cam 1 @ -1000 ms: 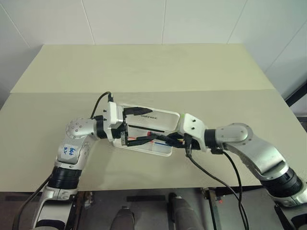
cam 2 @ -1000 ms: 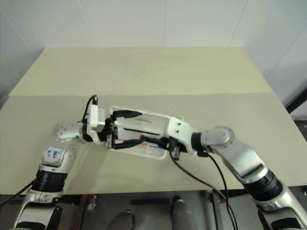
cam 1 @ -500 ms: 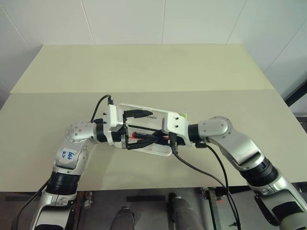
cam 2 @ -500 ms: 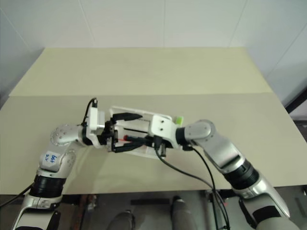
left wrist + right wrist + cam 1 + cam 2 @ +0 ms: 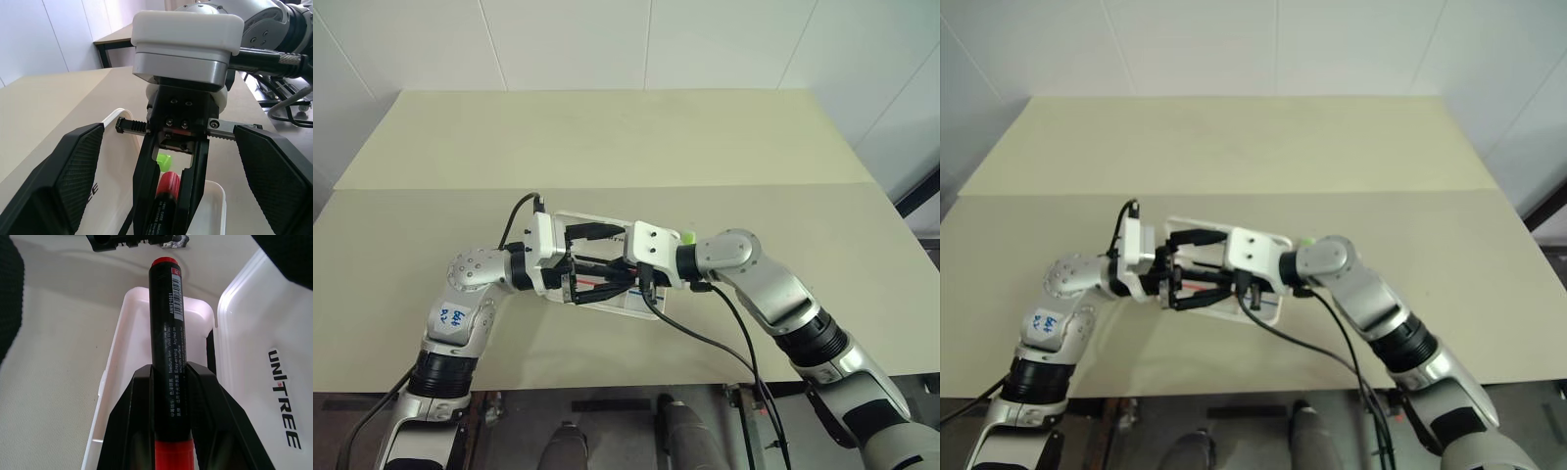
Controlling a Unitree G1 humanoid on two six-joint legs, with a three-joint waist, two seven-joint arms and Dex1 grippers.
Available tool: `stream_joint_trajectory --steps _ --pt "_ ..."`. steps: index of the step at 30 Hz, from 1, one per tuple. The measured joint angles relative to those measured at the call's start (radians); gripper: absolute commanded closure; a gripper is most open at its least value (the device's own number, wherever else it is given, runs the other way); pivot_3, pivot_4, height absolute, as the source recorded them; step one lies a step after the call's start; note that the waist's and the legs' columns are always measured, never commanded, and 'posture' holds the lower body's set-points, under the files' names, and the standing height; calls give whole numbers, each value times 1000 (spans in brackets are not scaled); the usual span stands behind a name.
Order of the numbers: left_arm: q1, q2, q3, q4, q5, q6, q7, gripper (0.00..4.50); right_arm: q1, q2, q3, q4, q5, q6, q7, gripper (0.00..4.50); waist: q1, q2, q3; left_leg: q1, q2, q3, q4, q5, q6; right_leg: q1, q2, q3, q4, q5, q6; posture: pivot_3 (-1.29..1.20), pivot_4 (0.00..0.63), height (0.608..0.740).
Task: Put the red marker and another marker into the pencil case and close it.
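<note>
The right claw (image 5: 168, 396), pinching the red marker (image 5: 167, 338), has swung in from the right and now hangs over the open pencil case (image 5: 641, 304) on the table (image 5: 607, 147), so the drop looks near. The left claw (image 5: 171, 186) stays spread wide at the case's left end, facing it. The marker has a black barrel with small print and red ends. The green highlighter (image 5: 687, 236) peeks out just behind the right wrist, not yet packed.

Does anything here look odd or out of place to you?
Nothing is spilled or broken. The right gripper grips the red marker over the open pencil case, between the left gripper's spread fingers. A green marker lies outside the case.
</note>
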Motion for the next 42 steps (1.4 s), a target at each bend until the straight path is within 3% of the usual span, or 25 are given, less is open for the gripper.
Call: stream_joint_trajectory --steps 10,19,29,42 --pt "0 -1 0 0 0 0 0 0 -5 28 3 49 -51 -30 13 3934 -8 0 0 0 0 0 0 0 0 0 0 0 1 0 1 0 150 740" --pt "-1 -3 -1 0 0 0 1 0 -5 37 3 58 -71 -43 17 754 -20 0 0 0 0 0 0 0 0 0 0 0 1 1 2 0 150 740" --pt "-2 -8 -1 0 0 -1 1 0 -5 28 0 28 -65 -27 42 754 -20 0 0 0 0 0 0 0 0 0 0 0 2 1 2 0 150 740" --pt "-4 -18 -5 -3 0 -1 5 0 127 -75 -109 -298 144 234 70 754 -15 0 0 0 0 -1 1 0 0 0 0 0 0 1 2 0 150 740"
